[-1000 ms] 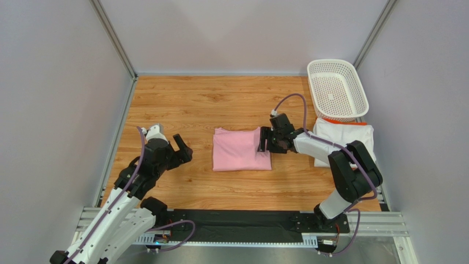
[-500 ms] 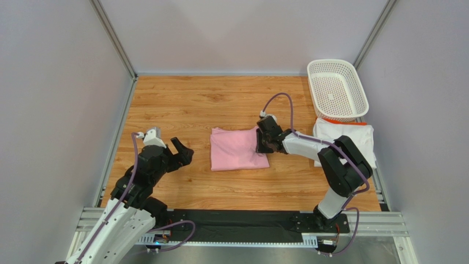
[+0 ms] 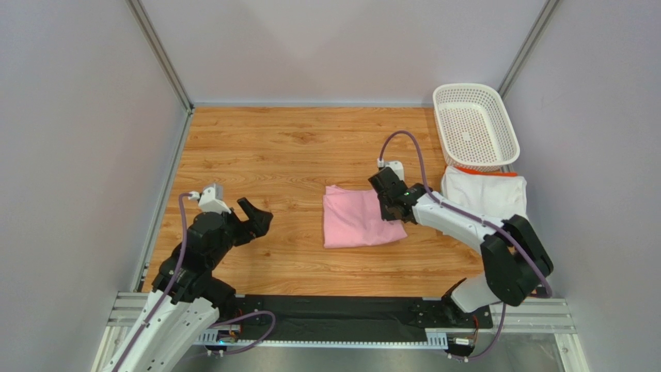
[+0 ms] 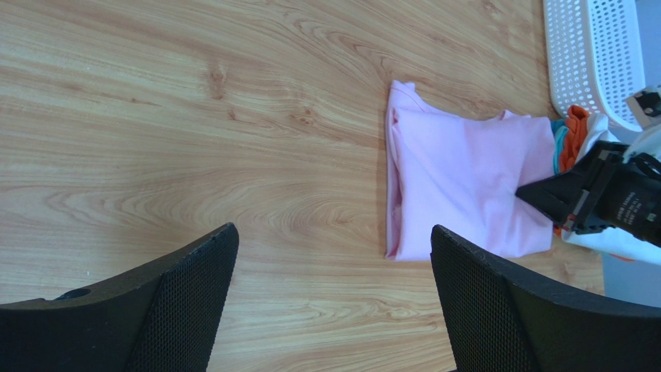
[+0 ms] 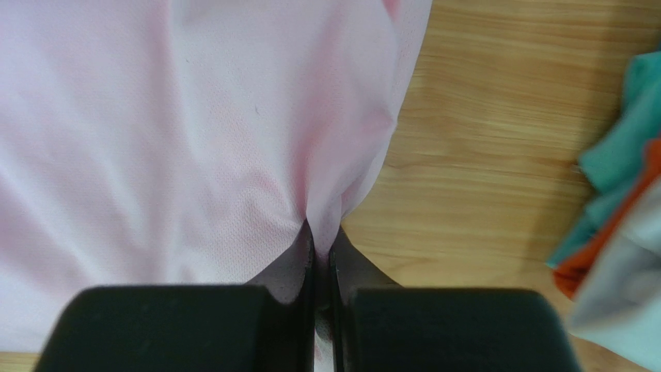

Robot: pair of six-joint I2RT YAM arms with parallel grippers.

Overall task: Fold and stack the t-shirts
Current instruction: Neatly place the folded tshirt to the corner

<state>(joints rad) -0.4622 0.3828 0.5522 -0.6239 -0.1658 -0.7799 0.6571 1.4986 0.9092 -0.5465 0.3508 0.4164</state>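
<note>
The right hand (image 5: 320,240) is clamped shut on the edge of the folded pink t-shirt (image 3: 355,219), which spreads over the tabletop (image 3: 271,147) ahead of its fingers, the white t-shirt (image 3: 487,194) off to its right. The left hand (image 3: 250,215) hangs wide open and empty, well apart. Stacking seems in hand: next, carry pink onto white without spilling the fold.

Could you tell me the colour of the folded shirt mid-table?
Plain light pink t-shirt, clearest in the left wrist view.

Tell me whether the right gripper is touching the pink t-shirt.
Touching. Right wrist view: the right gripper has its jaws shut on a pinched fold of the pink t-shirt.
</note>
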